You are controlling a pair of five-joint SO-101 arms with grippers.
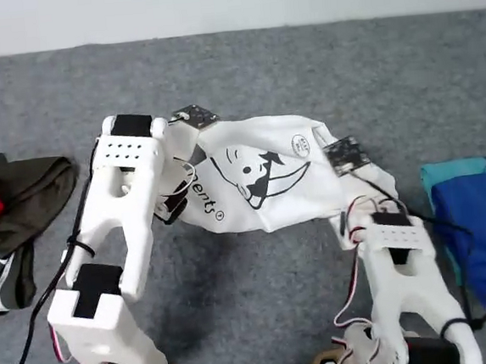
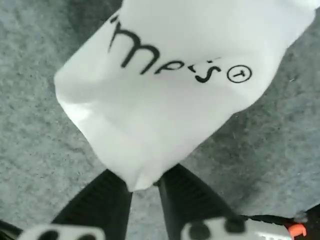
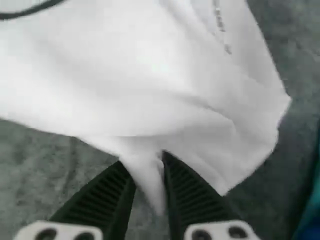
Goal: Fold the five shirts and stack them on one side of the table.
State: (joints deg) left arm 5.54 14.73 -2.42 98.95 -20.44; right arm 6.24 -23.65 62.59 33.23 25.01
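Note:
A white shirt [image 1: 259, 176] with a black cartoon print hangs stretched between my two arms above the grey table. My left gripper [image 2: 145, 187] is shut on the white shirt [image 2: 170, 85], pinching its edge near the black lettering. My right gripper [image 3: 149, 172] is closing on the white shirt [image 3: 150, 75], with a fold of cloth caught between its black fingers [image 3: 187, 192]. In the high view the left gripper [image 1: 180, 187] holds the shirt's left side and the right gripper [image 1: 352, 215] its right side.
A heap of dark and red shirts [image 1: 8, 219] lies at the table's left edge. A blue shirt on a teal one [image 1: 481, 229] lies at the right edge. Grey table surface [image 1: 233, 72] stretches behind the arms.

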